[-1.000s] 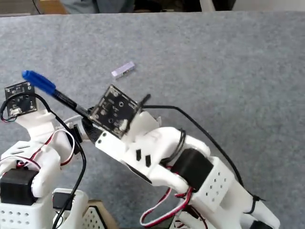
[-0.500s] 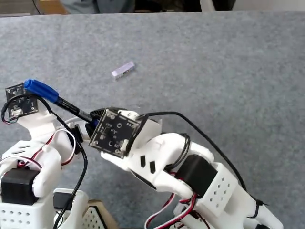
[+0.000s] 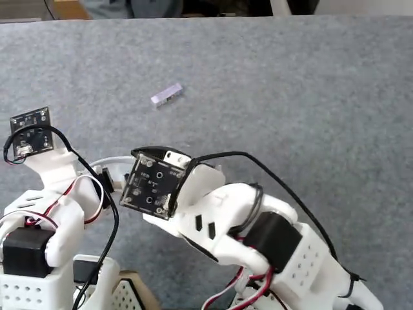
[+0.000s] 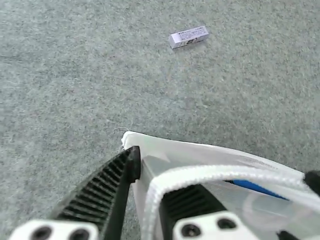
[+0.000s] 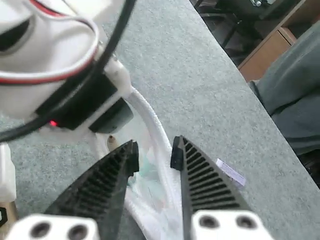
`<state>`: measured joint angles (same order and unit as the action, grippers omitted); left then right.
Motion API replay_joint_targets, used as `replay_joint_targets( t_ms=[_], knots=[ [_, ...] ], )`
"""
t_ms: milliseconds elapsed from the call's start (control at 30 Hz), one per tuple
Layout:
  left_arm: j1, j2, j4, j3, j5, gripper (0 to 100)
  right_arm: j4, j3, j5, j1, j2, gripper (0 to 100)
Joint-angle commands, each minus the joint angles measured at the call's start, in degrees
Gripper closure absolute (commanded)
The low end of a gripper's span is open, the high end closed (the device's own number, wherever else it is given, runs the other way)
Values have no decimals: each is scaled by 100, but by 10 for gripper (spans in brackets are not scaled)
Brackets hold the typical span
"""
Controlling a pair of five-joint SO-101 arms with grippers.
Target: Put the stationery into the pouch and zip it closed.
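Observation:
A clear pouch with a white zip rim [image 4: 200, 155] is held up by my left gripper [image 4: 145, 172], which is shut on its rim. A blue pen [image 4: 255, 187] lies inside the pouch. My right gripper [image 5: 154, 149] hangs just over the pouch mouth [image 5: 150, 122], fingers slightly apart and holding nothing. In the high view the pouch rim [image 3: 116, 161] shows between the two wrists, with the right arm's camera board [image 3: 151, 184] over it. A small lilac eraser [image 3: 166, 94] lies flat on the table beyond both arms, seen too as the eraser [image 4: 188, 36] and the eraser [image 5: 231, 172].
Grey felt covers the table [image 3: 310, 97], with wide free room to the right and far side. The left arm's camera board [image 3: 29, 132] stands at the left. A person sits past the far table edge [image 5: 295, 100].
The blue pen, which stuck out up and left from the right gripper, has dropped into the pouch. The right wrist has moved down and left over the pouch.

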<state>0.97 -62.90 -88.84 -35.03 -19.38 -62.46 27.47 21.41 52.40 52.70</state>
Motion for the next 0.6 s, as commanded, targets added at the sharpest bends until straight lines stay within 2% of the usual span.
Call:
replay_joint_targets(
  t_ms=[0, 300, 433, 567],
  knots=[
    [145, 97, 0, -163, 53, 972, -360, -505, 0, -563, 259, 871],
    [154, 88, -26, -119, 35, 972, -1257, -1305, 35, -2963, 48, 868],
    [154, 88, -158, -101, 35, 972, -1204, -1349, 35, -3701, -708, 868],
    [154, 88, -475, 48, 53, 972, -624, -1341, 35, -4211, -1859, 868]
  ],
)
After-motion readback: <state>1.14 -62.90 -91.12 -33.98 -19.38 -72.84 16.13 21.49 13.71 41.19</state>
